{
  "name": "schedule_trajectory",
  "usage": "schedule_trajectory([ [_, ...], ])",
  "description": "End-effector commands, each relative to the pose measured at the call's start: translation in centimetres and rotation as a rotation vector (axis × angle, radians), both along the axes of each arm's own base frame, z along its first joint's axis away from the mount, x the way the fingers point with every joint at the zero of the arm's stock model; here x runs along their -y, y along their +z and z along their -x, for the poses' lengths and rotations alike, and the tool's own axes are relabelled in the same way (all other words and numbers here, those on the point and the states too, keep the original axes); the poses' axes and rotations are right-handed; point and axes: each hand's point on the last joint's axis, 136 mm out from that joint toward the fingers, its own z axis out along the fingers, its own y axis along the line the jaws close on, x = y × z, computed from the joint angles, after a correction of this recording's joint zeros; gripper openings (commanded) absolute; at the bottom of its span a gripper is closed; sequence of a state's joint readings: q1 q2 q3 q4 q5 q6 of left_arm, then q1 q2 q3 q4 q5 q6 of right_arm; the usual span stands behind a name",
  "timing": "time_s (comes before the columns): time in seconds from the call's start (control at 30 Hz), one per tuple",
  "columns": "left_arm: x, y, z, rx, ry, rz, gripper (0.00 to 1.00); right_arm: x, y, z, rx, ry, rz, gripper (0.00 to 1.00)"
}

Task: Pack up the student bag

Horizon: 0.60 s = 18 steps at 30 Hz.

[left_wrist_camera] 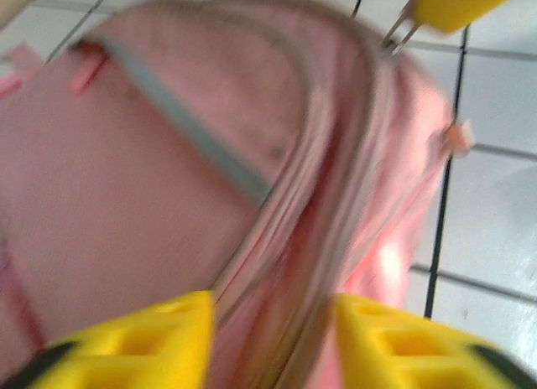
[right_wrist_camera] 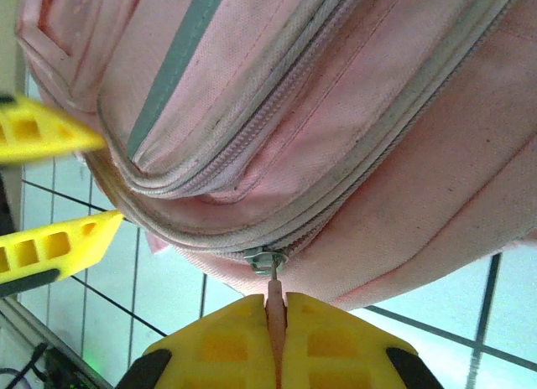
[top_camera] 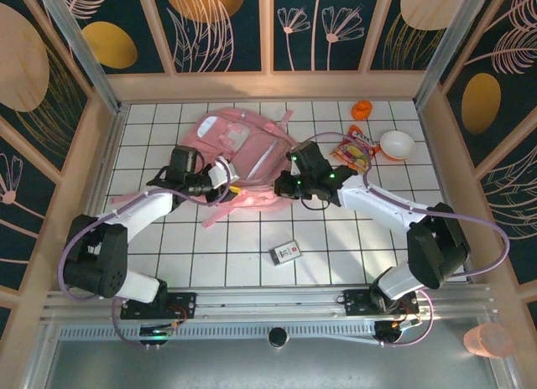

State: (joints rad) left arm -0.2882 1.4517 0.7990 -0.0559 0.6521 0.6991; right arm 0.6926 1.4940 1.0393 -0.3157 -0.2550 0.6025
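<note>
Student bag (top_camera: 243, 146) is laid flat on the counter (top_camera: 336, 238), centre-far, between both arms, w/ its near edge turned towards the hands so the zips can be reached. Right hand (right_wrist_camera: 273, 315) is seen clamped together on the pink zip pull (right_wrist_camera: 273, 295), just below the slider (right_wrist_camera: 267, 259). The pull is pinched at its end, prob. so the zip can be dragged along the seam & a compartment opened for packing. Left hand (left_wrist_camera: 273, 322) is set at the bag's near-left edge, its yellow fingers (right_wrist_camera: 59, 242) held apart w/ bag fabric lying in the gap & nothing gripped. It is judged to be placed there so the soft bag can be braced vs. the pull, though no firm hold is made. Loose items are spread round the bag, presumably to be packed: small card pack (top_camera: 285, 252) near, on bare counter; snack packet (top_camera: 354, 152) & bowl (top_camera: 397, 144) right of the bag; orange item (top_camera: 361, 110) farther back. Zip appears closed where it shows, so packing proper is judged not begun. Risk: w/o bracing, the bag may be dragged along w/ the pull
</note>
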Motion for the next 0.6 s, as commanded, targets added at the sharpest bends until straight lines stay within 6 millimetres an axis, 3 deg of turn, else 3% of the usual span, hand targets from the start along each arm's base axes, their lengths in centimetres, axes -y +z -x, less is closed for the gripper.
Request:
schedule_trajectory([
  [0.0, -0.3, 2.2, 0.2, 0.039, -0.028, -0.016, 0.60, -0.6, 1.8, 0.3, 0.070, 0.081, -0.053, 0.00],
  [0.17, 3.7, 3.3, 2.0, 0.144, -0.101, -0.021, 0.72, -2.0, 2.2, 1.0, 0.082, 0.157, -0.075, 0.00],
  [0.33, 6.4, 3.5, 1.1, 0.149, -0.065, 0.032, 0.70, -2.8, 2.9, 1.7, 0.097, 0.202, -0.093, 0.00],
  [0.47, 7.8, 2.5, 0.7, 0.147, -0.111, 0.000, 0.62, -3.0, 3.7, 1.8, 0.114, 0.220, -0.119, 0.00],
  [0.57, 7.8, 1.2, 0.1, 0.132, -0.114, -0.049, 0.44, -2.5, 3.8, 1.3, 0.115, 0.203, -0.115, 0.00],
])
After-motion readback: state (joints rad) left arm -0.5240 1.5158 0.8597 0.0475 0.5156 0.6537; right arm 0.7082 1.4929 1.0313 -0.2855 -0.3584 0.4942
